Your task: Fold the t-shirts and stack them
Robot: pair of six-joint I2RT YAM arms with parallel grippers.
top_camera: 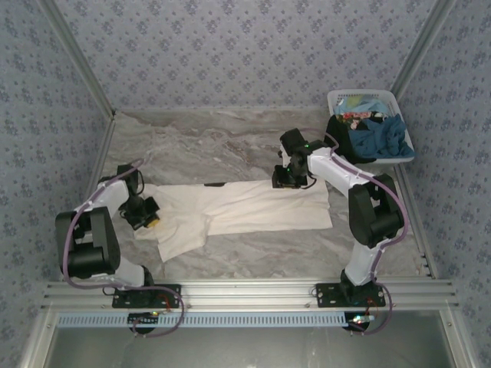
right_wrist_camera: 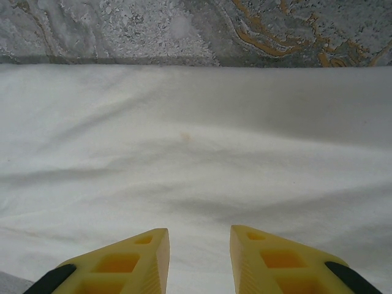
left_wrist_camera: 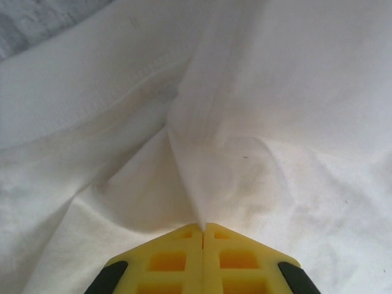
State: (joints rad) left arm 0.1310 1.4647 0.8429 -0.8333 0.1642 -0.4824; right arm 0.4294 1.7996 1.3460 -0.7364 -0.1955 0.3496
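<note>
1. The left gripper is clamped shut. Its two yellow fingers press together with a thin ridge of the off-white t-shirt pinched between the tips, and the cloth runs away from the tips in one sharp crease.
2. Seen from above, the left gripper sits at the left end of the off-white t-shirt. The cloth bunches there, and a flap of it trails toward the near side.
3. The right gripper has its jaws a narrow gap apart with nothing between them. It is over a flat stretch of the same shirt, a little inside the shirt's far edge. I cannot tell whether the tips touch the cloth.
4. From above, the right gripper is at the far edge of the shirt, toward its right end.
5. The shirt lies spread sideways on the marble table. Its right half is smooth and its left half is rumpled.
6. Past the shirt's right end, well apart from it and farther back, stands a white slatted basket. A teal-blue t-shirt and a black t-shirt are heaped inside the basket, with some mixed cloth behind them that I cannot make out.
</note>
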